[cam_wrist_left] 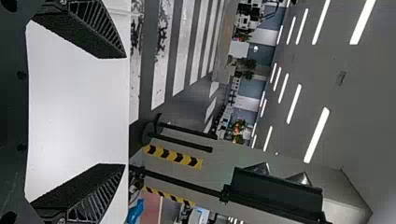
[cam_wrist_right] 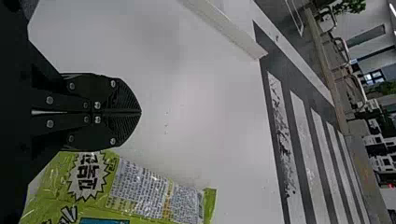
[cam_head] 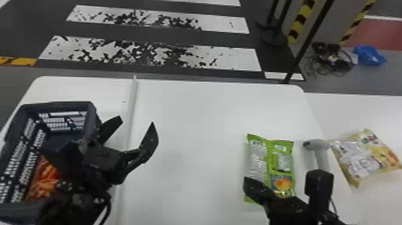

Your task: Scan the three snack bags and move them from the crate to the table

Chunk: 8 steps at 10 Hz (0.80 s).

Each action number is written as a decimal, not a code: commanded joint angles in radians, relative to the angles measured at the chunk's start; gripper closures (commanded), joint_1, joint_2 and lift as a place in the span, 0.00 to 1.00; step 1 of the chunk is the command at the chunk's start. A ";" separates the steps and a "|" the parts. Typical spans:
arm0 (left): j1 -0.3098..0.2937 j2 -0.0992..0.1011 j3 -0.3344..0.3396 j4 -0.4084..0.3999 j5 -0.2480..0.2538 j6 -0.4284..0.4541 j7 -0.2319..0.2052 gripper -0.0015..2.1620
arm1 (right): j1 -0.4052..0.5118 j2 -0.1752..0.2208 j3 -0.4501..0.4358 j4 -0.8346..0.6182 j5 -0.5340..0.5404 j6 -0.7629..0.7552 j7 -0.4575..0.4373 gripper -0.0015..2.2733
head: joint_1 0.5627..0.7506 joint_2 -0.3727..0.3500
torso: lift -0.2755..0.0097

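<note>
White tabletop (cam_head: 191, 119), corners rounded, pale raised strip (cam_head: 129, 113) running along it; another white surface adjoining on right. Dark floor (cam_head: 30, 30) beyond, broad white stripes (cam_head: 236, 58), nearer ones badly chipped. Far right: black poles (cam_head: 309, 39), yellow-and-black bands (cam_head: 299, 24), tangled cables (cam_head: 332, 59), crumpled blue plastic (cam_head: 369, 55), reddish floor patch (cam_head: 385, 36). Left wrist view: gray ceiling (cam_wrist_left: 355, 116), long bright strip lights (cam_wrist_left: 316, 135), dark panel (cam_wrist_left: 275, 191) on stand, distant plants (cam_wrist_left: 239, 126). Right wrist view: small window (cam_wrist_right: 373, 77), more greenery.
</note>
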 commanded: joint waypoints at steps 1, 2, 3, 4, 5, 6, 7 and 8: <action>0.002 0.000 0.000 0.000 0.000 -0.003 0.000 0.02 | -0.025 0.000 0.021 0.053 0.011 0.007 -0.001 0.99 | 0.70 0.42 | 0.75; 0.002 0.000 0.000 -0.001 0.000 -0.003 0.000 0.02 | -0.038 0.000 0.030 0.094 0.014 0.004 -0.001 0.99 | 0.70 0.43 | 0.75; 0.002 -0.001 0.000 -0.001 0.000 -0.003 0.000 0.02 | -0.052 0.000 0.038 0.129 0.020 -0.008 -0.001 0.99 | 0.70 0.43 | 0.75; 0.005 0.000 0.000 -0.003 0.000 -0.003 0.000 0.02 | -0.060 0.000 0.044 0.157 0.027 -0.026 -0.004 0.99 | 0.70 0.43 | 0.75; 0.008 0.000 -0.002 -0.006 -0.002 -0.003 0.000 0.02 | -0.068 0.000 0.045 0.180 0.042 -0.042 -0.010 0.99 | 0.70 0.42 | 0.75; 0.013 0.000 0.000 -0.010 -0.002 -0.003 0.000 0.02 | -0.072 0.000 0.042 0.191 0.050 -0.048 -0.014 0.99 | 0.70 0.41 | 0.75; 0.017 0.002 0.000 -0.015 -0.002 -0.006 0.000 0.02 | -0.072 -0.001 0.033 0.197 0.054 -0.051 -0.015 0.99 | 0.70 0.40 | 0.75; 0.022 0.002 0.000 -0.021 -0.002 -0.009 0.000 0.02 | -0.069 -0.001 0.021 0.202 0.054 -0.054 -0.015 0.99 | 0.70 0.39 | 0.75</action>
